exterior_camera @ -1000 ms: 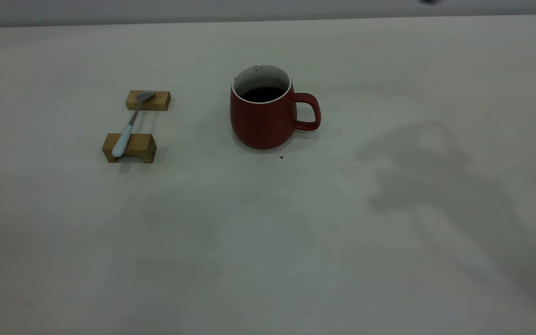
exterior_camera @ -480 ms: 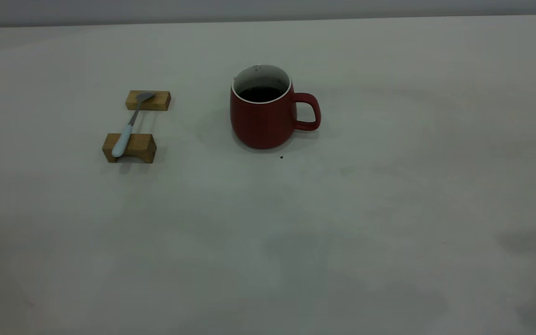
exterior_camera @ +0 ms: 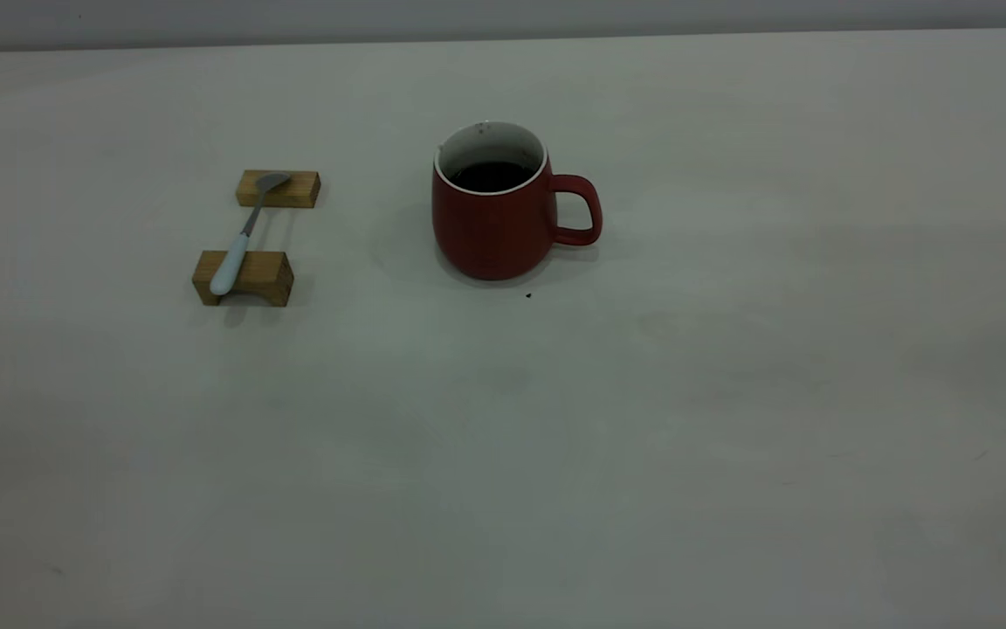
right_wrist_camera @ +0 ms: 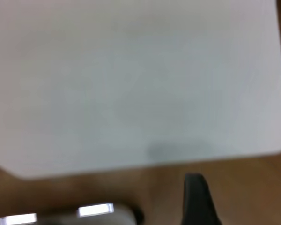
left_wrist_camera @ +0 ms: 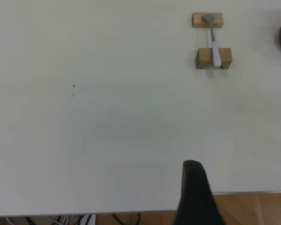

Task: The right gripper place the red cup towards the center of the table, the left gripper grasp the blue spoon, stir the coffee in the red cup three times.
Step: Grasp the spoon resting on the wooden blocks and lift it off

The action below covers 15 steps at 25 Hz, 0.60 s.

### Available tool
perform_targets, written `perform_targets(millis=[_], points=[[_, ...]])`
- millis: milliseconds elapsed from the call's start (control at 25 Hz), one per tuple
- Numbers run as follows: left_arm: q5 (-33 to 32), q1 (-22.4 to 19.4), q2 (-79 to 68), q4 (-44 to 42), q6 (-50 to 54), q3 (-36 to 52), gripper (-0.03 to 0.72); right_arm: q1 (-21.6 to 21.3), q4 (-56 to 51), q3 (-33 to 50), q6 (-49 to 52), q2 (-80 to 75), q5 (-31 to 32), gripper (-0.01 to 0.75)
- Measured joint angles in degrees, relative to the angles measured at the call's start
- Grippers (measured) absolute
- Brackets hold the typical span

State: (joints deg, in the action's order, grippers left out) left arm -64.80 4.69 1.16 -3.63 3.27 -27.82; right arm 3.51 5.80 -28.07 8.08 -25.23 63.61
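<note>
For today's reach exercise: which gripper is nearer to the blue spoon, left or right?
Left. The left gripper hangs at the table's near edge with the blue spoon in its view; the right gripper hangs off the table, spoon unseen.

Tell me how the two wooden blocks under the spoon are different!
The near wooden block has an arch cut underneath; the far wooden block looks flat and lower. The near block carries the blue spoon's pale handle; the far block carries its grey bowl. Both are tan and sit on the table.
</note>
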Motion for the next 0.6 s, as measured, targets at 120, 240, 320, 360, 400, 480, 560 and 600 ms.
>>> perform_targets(millis=[120,240,320,360,400,480,560,600], points=[[0.0,0.0,0.0,0.0,0.0,0.0,0.572,0.0,0.3,0.2,0.4,7.1,-0.1,0.507],[0.0,0.0,0.0,0.0,0.0,0.0,0.572,0.0,0.4,0.2,0.4,13.1,-0.1,0.507],[0.0,0.0,0.0,0.0,0.0,0.0,0.572,0.0,0.3,0.2,0.4,16.3,0.0,0.507],[0.0,0.0,0.0,0.0,0.0,0.0,0.572,0.0,0.3,0.2,0.4,18.0,0.0,0.507],[0.0,0.0,0.0,0.0,0.0,0.0,0.572,0.0,0.3,0.2,0.4,19.7,0.1,0.507],[0.0,0.0,0.0,0.0,0.0,0.0,0.572,0.0,0.3,0.6,0.4,22.8,0.4,0.507],[0.0,0.0,0.0,0.0,0.0,0.0,0.572,0.0,0.6,0.8,0.4,23.9,1.1,0.503],[0.0,0.0,0.0,0.0,0.0,0.0,0.572,0.0,0.8,0.9,0.4,23.9,1.2,0.500]])
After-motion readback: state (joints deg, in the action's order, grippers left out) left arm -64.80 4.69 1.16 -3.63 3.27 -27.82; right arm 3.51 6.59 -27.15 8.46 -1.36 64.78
